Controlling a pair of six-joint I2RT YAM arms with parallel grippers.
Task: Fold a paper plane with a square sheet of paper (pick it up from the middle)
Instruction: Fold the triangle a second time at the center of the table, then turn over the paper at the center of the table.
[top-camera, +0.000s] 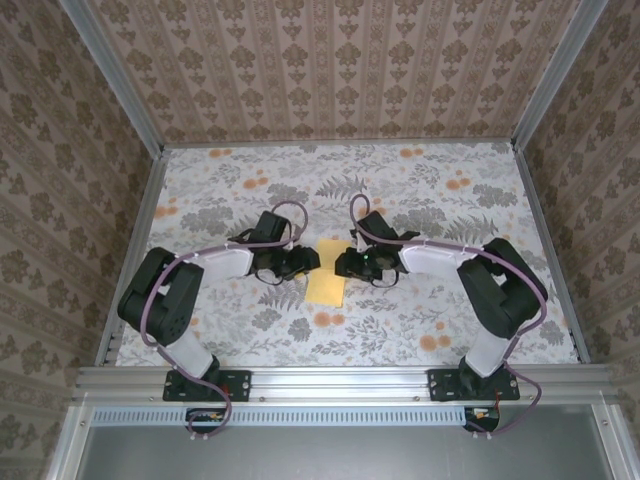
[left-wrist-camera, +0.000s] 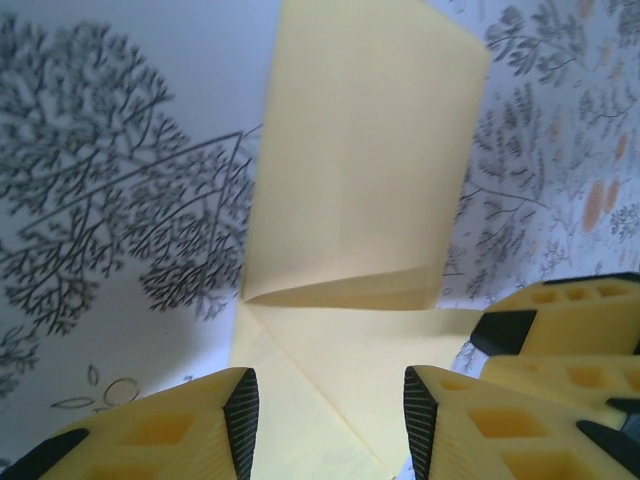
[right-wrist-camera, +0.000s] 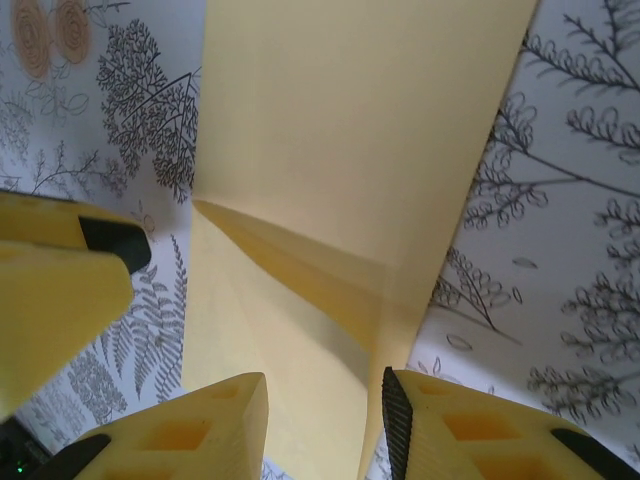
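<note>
The sheet of paper (top-camera: 326, 280) is plain pale yellow. It is already folded into a narrow oblong and lies flat on the flower-patterned surface (top-camera: 440, 205), slightly nearer than the middle. In the left wrist view the sheet (left-wrist-camera: 360, 170) shows an upper layer doubled over a lower one. Its fold edge is slightly lifted, and a diagonal crease runs below it. In the right wrist view a slanted fold crosses the sheet (right-wrist-camera: 370, 120).
</note>
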